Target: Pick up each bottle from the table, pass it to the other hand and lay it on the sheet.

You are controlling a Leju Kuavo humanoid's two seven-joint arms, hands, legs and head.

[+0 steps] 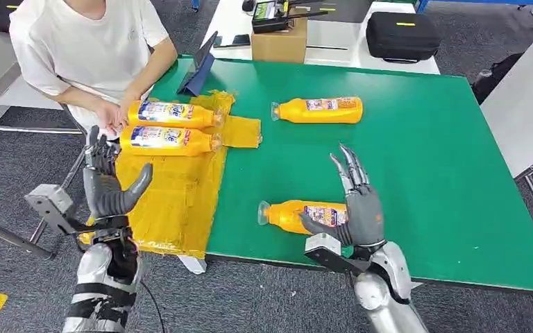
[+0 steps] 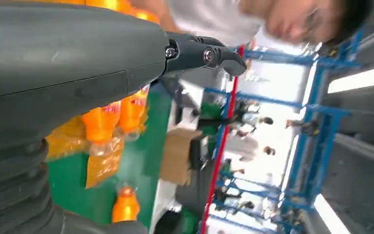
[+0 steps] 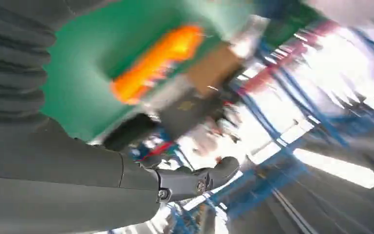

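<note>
- Right hand [image 1: 361, 211] fingers spread, empty, above near bottle [image 1: 298, 215].
- Left hand [image 1: 107, 184] spread, empty, over yellow sheet [image 1: 170, 201].
- Person's hand [image 1: 111, 114] at 11 o'clock, touching two sheet bottles [image 1: 170, 125].
- Fourth bottle [image 1: 319, 109] at 12 o'clock.

The near bottle [image 1: 298, 215] is being partly hidden by the right hand [image 1: 358, 208], the far bottle [image 3: 156, 63] is being blurred, and the person [image 1: 90, 48] is being cut off by the edge.

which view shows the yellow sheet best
The head view: the yellow sheet lies mostly visible on the table's left, two bottles on it. The left wrist view catches one crumpled corner; the right wrist view is blurred.
</note>
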